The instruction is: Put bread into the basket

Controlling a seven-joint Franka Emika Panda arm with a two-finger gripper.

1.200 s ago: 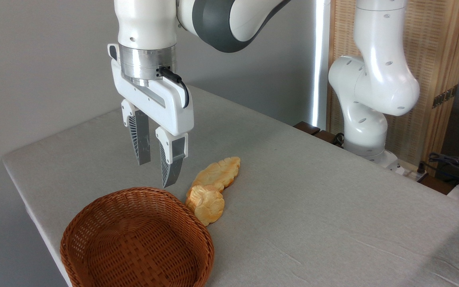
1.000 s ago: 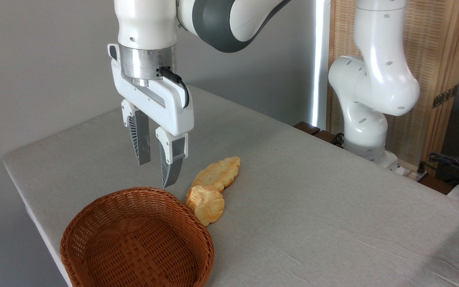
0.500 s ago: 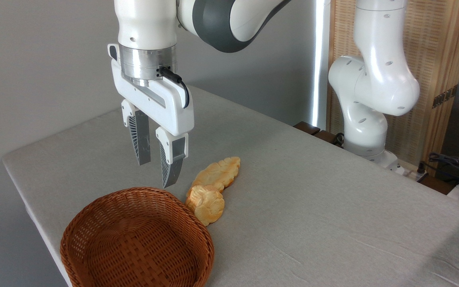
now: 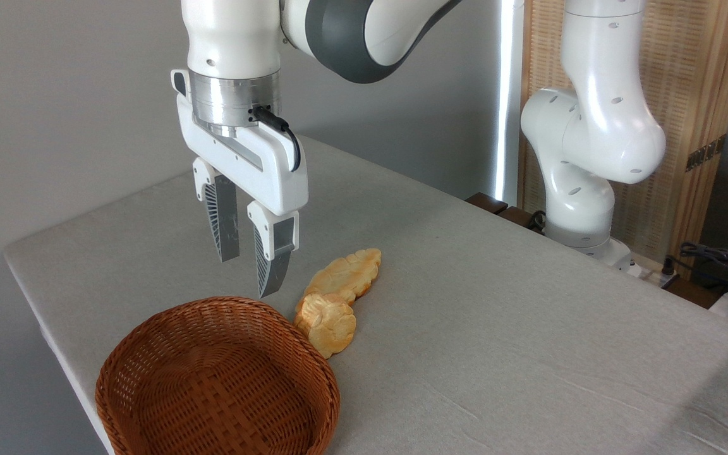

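Grey cloth-covered table (image 4: pixel 497 328) against a plain grey wall, slatted wood screen (image 4: pixel 692 95) off to the right w/ my arm's base in front of it. Only one cam view here, so that's all I've got.

What changed over the last second or so: basically nothing. My gripper (image 4: pixel 251 273) hangs in the same spot it was in 1.2 s ago, above the table just behind the far rim of the basket (image 4: pixel 149 379), fingers wide open w/ nothing between them. Bread (image 4: pixel 327 323) hasn't budged either, it's on the table touching or just about touching the basket's right rim, w/ the longer ridged pastry (image 4: pixel 346 273) right behind it, looks like contact between the two but can't say for sure. Basket is empty. So imo the task hasn't really started: I'm idling before the reach, grasp not yet made.

Room-wise: the bun is low and to the right of my fingertips, nothing in the way coming down from above. Tight bit is the sides, basket rim on one flank, pastry on the other, so my fingers prob need to go in across the free sides or I'll nudge one of them. Basket sits near the table's front-left edge, so a shove there is a risk. Tons of bare cloth to the right.
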